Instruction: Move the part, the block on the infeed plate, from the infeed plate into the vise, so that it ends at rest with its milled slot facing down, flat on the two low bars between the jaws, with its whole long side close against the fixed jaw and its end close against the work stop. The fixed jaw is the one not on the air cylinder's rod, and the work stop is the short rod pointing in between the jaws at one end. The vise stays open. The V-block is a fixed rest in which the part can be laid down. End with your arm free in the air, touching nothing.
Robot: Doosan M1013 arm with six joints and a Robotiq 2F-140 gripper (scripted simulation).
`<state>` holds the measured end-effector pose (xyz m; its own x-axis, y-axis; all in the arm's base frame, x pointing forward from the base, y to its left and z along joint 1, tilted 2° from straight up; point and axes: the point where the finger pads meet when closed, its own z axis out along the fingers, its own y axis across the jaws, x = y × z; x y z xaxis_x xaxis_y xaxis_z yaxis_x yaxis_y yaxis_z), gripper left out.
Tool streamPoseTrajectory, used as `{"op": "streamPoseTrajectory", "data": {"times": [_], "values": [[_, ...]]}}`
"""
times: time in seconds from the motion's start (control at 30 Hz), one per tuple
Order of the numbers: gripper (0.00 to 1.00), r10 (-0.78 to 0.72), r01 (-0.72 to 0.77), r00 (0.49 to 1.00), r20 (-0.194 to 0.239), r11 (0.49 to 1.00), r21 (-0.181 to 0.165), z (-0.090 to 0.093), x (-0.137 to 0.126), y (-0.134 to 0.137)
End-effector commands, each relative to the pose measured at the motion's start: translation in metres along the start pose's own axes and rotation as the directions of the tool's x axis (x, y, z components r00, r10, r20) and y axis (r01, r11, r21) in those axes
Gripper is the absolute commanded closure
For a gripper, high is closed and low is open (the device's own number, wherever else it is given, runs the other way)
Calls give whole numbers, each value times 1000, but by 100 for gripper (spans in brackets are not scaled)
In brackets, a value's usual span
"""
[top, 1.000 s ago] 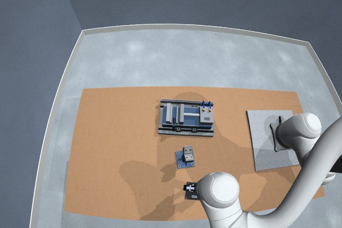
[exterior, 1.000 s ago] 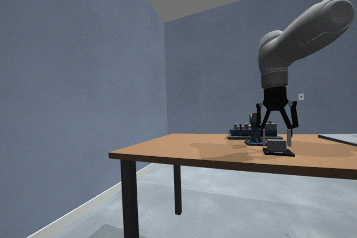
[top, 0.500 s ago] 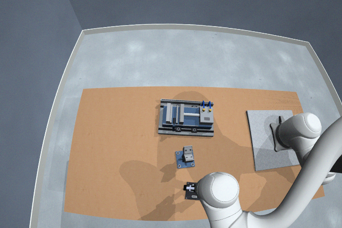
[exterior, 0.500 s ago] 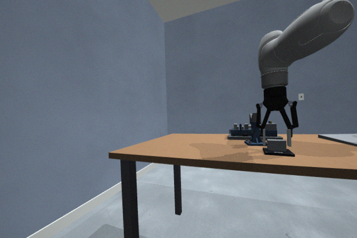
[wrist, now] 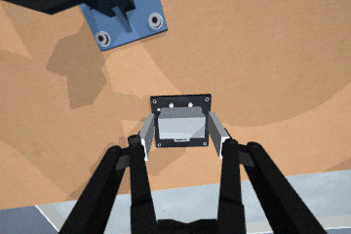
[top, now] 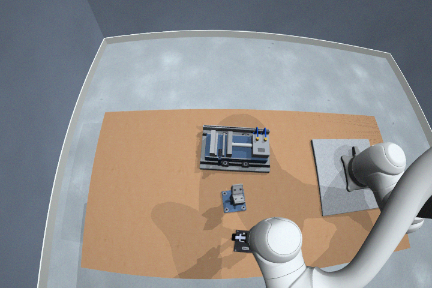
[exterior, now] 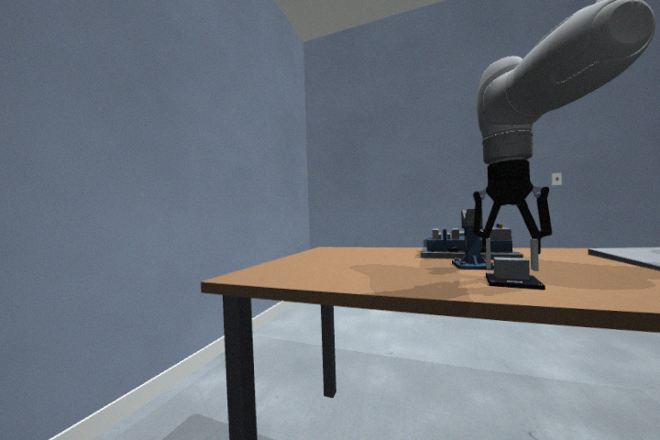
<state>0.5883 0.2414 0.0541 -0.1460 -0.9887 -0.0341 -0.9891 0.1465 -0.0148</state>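
Note:
The part (wrist: 181, 125) is a grey block lying on the black infeed plate near the table's front edge. It also shows in the side view (exterior: 511, 269), and in the overhead view (top: 240, 238) it is half hidden by my arm. My gripper (wrist: 181, 121) is open and straddles the part, one finger pad at each end with a small gap on both sides. In the side view the fingertips (exterior: 511, 257) hang at about the level of the part's top. The vise (top: 234, 148) stands open at the table's middle.
The V-block (top: 237, 197) on its blue base stands between the infeed plate and the vise. A grey plate (top: 345, 176) carries my arm's base at the right. The table's front edge (wrist: 183, 195) is close behind the gripper.

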Motion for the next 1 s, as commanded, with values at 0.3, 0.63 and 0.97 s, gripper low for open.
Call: {"op": "streamPoseTrajectory", "data": {"times": [0.3, 0.63, 0.97], "values": [[49, 0, 0, 1000, 0, 1000, 0, 0, 0, 0], [100, 0, 0, 1000, 0, 1000, 0, 0, 0, 0], [100, 0, 0, 1000, 0, 1000, 0, 0, 0, 0]]}}
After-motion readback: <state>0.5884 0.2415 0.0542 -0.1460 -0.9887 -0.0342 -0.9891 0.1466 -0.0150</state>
